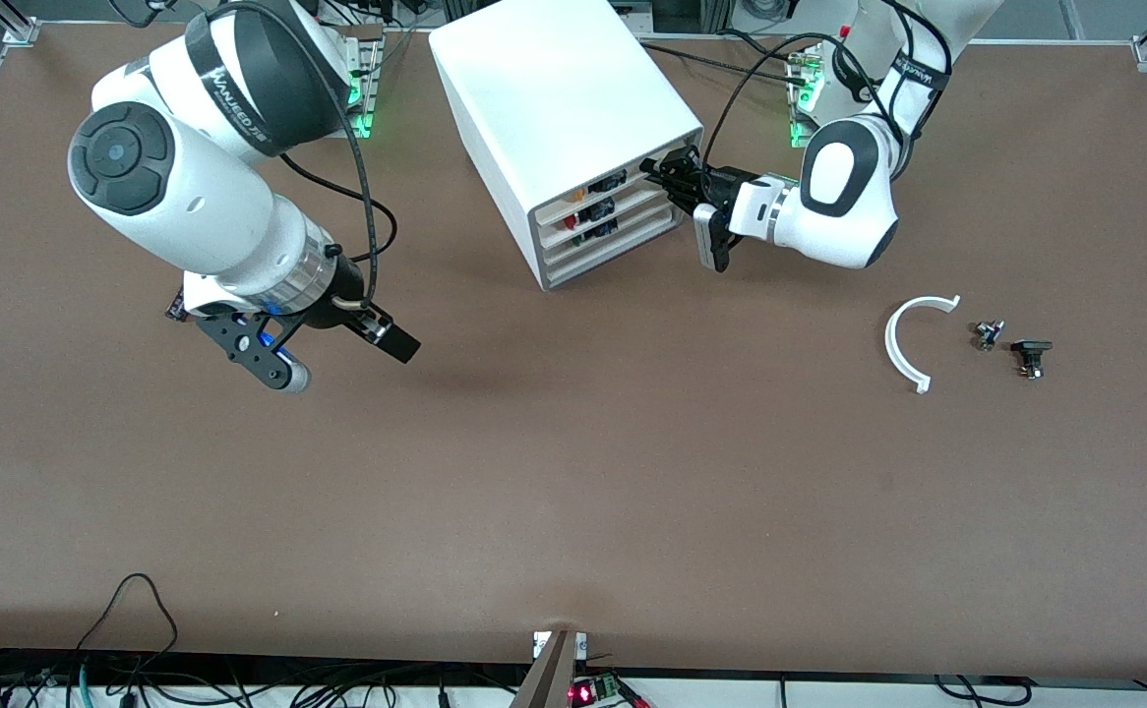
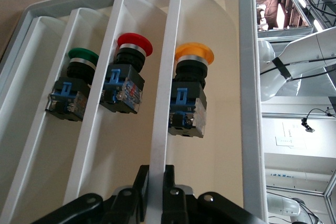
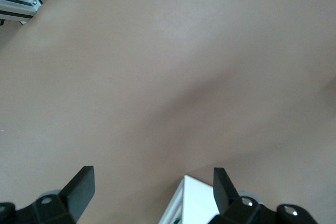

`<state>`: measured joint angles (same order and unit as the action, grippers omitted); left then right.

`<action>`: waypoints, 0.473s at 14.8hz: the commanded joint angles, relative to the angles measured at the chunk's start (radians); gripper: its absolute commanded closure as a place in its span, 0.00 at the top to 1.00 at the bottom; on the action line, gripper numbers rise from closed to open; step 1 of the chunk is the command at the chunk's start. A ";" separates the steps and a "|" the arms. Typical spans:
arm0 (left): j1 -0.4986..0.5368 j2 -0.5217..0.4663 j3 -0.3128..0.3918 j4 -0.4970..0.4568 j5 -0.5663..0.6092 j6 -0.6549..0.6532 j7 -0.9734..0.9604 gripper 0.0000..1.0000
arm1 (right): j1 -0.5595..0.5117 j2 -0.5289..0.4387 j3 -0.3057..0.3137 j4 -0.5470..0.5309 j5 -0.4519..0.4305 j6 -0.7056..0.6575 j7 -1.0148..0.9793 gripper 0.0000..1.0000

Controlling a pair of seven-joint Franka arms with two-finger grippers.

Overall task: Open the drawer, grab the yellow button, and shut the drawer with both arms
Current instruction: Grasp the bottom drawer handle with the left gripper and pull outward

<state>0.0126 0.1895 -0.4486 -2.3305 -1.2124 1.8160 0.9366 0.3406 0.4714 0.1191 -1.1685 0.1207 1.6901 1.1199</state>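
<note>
Here, a broad brown desk (image 1: 573,511) carries a white boxy cabinet (image 1: 554,118) near the robots' bases, its four drawer fronts facing the front camera and the left arm's end. Aluminium framing stands at the desk's corners, and loose black cables trail along the edge nearest the camera.

The left end effector (image 2: 156,182) is at the cabinet's front, its fingers (image 2: 170,184) pressed shut on the thin white front lip of the top drawer (image 2: 210,51). Inside that drawer sits the button (image 2: 190,93) with the orange-yellow cap; the next drawers down hold a red-capped button (image 2: 127,74) and a green-capped button (image 2: 76,85).

The right end effector (image 1: 337,354) hangs over bare desk toward the right arm's end, jaws spread wide and holding nothing.

Toward the left arm's end lie a white curved strip (image 1: 903,344) and two small black parts (image 1: 1011,346), well apart from the cabinet. A wide open stretch of desk lies between the cabinet and the camera's edge.
</note>
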 commanded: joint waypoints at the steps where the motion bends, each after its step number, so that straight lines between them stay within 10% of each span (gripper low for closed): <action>1: 0.020 -0.005 -0.002 -0.001 -0.019 0.002 0.001 0.00 | 0.015 0.044 -0.001 0.072 0.046 0.019 0.110 1.00; 7: 0.154 0.143 0.001 0.156 0.187 -0.006 -0.002 0.00 | 0.046 0.056 -0.001 0.070 0.092 0.089 0.253 1.00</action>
<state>0.0976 0.2327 -0.4477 -2.2707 -1.1211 1.8134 0.9427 0.3731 0.5040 0.1191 -1.1360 0.1866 1.7654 1.3147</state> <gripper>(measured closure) 0.859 0.000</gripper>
